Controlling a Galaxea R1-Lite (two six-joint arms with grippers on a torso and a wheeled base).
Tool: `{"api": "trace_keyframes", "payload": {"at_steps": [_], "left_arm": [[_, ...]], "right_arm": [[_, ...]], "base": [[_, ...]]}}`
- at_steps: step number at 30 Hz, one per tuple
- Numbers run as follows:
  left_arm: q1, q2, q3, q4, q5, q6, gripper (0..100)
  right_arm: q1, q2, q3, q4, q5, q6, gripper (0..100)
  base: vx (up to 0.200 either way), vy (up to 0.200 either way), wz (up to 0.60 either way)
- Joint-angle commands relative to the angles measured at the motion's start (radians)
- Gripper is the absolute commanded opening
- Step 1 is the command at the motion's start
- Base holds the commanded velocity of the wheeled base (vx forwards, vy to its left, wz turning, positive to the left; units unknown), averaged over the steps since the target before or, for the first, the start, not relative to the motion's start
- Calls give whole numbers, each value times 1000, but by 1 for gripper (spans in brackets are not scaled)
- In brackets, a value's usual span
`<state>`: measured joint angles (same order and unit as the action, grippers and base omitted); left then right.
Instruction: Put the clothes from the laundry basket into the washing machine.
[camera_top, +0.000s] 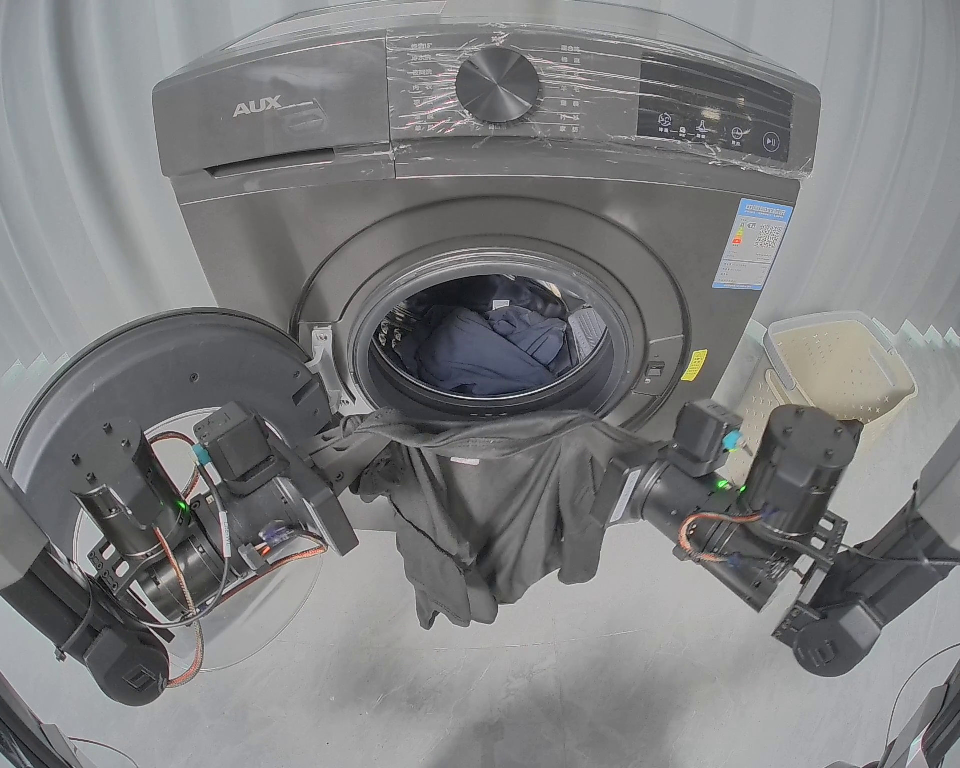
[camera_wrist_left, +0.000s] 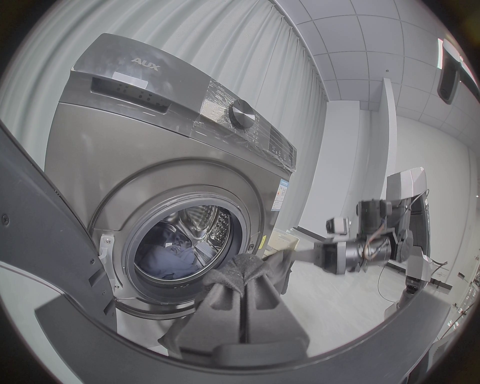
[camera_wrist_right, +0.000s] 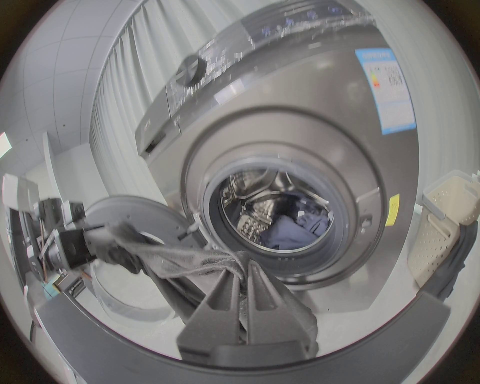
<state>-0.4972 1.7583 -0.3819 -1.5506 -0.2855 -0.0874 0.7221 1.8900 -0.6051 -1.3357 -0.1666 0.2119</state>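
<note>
While both clamp it: dark garment (camera_top: 480, 500) stretched crosswise, left gripper (camera_wrist_left: 244, 272) to right gripper (camera_wrist_right: 245, 272)
Drum mouth (camera_top: 625, 345): just behind, above garment

Garment (camera_top: 480, 500) hanging before washing machine (camera_top: 260, 230) opening, clothes (camera_top: 470, 355) inside it, laundry basket (camera_top: 850, 375) to its right

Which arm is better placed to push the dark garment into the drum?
Probably the right. Both the left tool and the right tool are shut on the dark grey cloth garment stretched before the grey metal washing machine, but the left tool is beside its open round door, which may crowd it.
</note>
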Motion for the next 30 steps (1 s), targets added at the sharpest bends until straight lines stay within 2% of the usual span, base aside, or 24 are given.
{"api": "trace_keyframes", "payload": {"at_steps": [1,8,15,22,30], "left_arm": [[-20,-25,18,0,-3,5,0],[-24,-42,20,0,-1,9,0],[-24,-46,11,0,8,18,0],[-18,-76,-48,1,48,21,0],[-12,-92,-72,1,55,20,0]], "right_arm": [[-16,-144,22,-5,6,0,0],[-38,-243,56,-8,21,1,0],[-38,-250,54,-3,25,-2,0],[-40,-273,79,0,25,-12,0],[-47,-276,85,-2,25,-20,0]], "base": [[0,0,0],[0,0,0],[0,0,0],[0,0,0],[0,0,0]]}}
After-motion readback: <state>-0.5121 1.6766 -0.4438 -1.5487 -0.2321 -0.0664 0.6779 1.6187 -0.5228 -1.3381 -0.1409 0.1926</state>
